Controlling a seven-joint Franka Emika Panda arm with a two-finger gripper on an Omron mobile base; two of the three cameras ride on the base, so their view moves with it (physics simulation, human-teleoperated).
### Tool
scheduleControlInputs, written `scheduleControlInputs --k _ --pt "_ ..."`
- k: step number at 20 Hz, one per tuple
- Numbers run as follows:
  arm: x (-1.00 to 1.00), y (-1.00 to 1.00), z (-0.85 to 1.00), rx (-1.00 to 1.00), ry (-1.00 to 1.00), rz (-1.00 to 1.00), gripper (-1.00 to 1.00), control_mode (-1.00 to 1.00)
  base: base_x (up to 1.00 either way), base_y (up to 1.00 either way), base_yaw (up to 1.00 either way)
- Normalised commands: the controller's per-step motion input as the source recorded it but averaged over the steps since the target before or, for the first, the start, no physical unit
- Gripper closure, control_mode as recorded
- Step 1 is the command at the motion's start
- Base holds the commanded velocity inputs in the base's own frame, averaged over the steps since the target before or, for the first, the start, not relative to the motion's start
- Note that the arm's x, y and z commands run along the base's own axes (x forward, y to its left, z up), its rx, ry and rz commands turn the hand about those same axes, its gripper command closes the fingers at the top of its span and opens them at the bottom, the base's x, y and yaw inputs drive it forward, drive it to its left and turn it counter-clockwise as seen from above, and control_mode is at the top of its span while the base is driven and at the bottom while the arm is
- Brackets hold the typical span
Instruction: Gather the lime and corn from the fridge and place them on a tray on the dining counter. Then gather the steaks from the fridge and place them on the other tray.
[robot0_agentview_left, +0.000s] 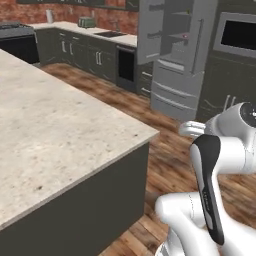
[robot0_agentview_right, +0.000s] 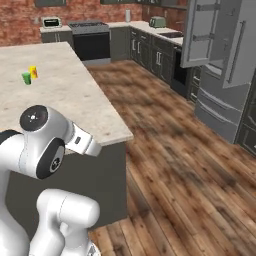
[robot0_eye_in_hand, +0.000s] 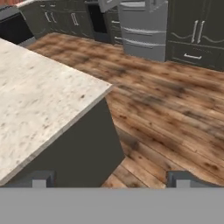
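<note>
The fridge (robot0_agentview_left: 172, 75) stands across the wooden floor with both upper doors swung open; it also shows at the right edge of the right base view as the fridge (robot0_agentview_right: 225, 75), and at the top of the hand view as the fridge (robot0_eye_in_hand: 142, 30). The dining counter (robot0_agentview_left: 55, 125) (robot0_agentview_right: 55, 95) fills the near left, and its corner lies just ahead of the hand at the dining counter (robot0_eye_in_hand: 39, 96). My gripper (robot0_eye_in_hand: 111, 179) is open, its fingertips (robot0_eye_in_hand: 183, 178) wide apart with nothing between them, above the floor beside the counter's corner. Lime, corn, steaks and trays are out of view.
A green cup (robot0_agentview_right: 26, 78) and a small yellow thing (robot0_agentview_right: 33, 71) stand on the dining counter. Dark wall cabinets with a sink (robot0_agentview_left: 111, 34), a toaster (robot0_agentview_left: 86, 22) and a stove (robot0_agentview_right: 90, 37) line the brick back wall. Wooden floor (robot0_agentview_right: 190, 165) lies between island and fridge.
</note>
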Motion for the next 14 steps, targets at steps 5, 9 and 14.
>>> scheduleControlInputs --k 5,9,14 --pt "0.00 0.00 0.00 0.00 0.00 0.00 -1.00 1.00 0.57 -1.00 -0.05" --pt "0.00 0.00 0.00 0.00 0.00 0.00 -1.00 1.00 0.65 -1.00 0.00" --pt "0.00 0.00 0.00 0.00 0.00 0.00 -1.00 1.00 0.75 -0.83 0.00"
